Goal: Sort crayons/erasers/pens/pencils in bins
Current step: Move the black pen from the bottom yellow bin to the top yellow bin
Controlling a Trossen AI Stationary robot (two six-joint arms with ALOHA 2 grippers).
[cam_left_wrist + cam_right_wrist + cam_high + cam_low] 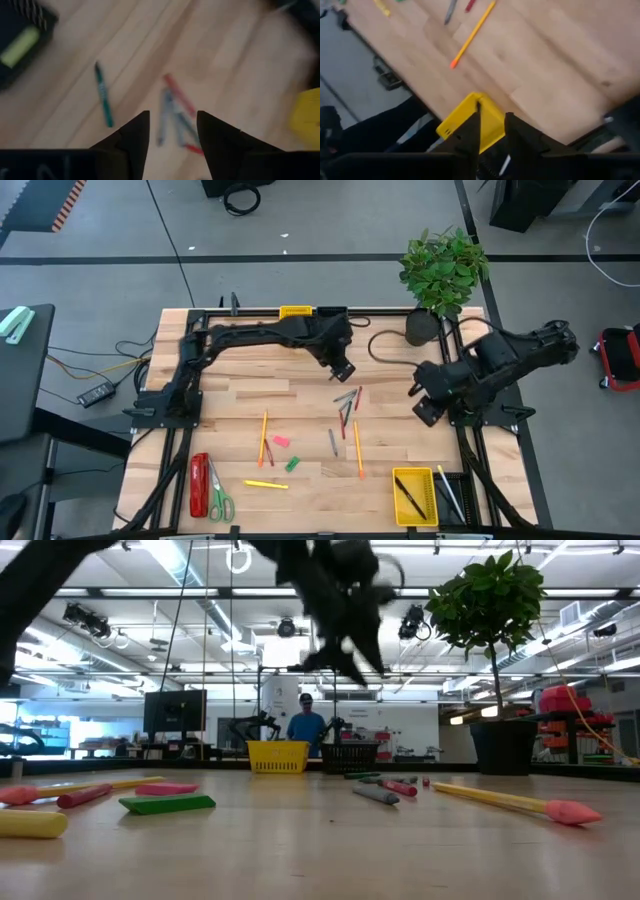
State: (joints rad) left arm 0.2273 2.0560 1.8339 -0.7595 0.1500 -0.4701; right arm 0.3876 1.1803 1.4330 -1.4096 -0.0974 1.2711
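High view: my left gripper (345, 371) is hovering, fingers apart, empty, above the crayons (347, 399); my right gripper (416, 392), fingers slightly apart, is holding nothing, beside them.

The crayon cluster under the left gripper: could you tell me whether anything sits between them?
Nothing visible does. The left gripper, jaws apart, hangs over a dark green crayon just beyond the crayon cluster, with no other item between them.

The left gripper (344, 370) hangs above mid-table, fingers (135, 135) parted and empty. The right gripper (418, 388) hovers off to its side, fingers (470, 132) slightly apart, empty.
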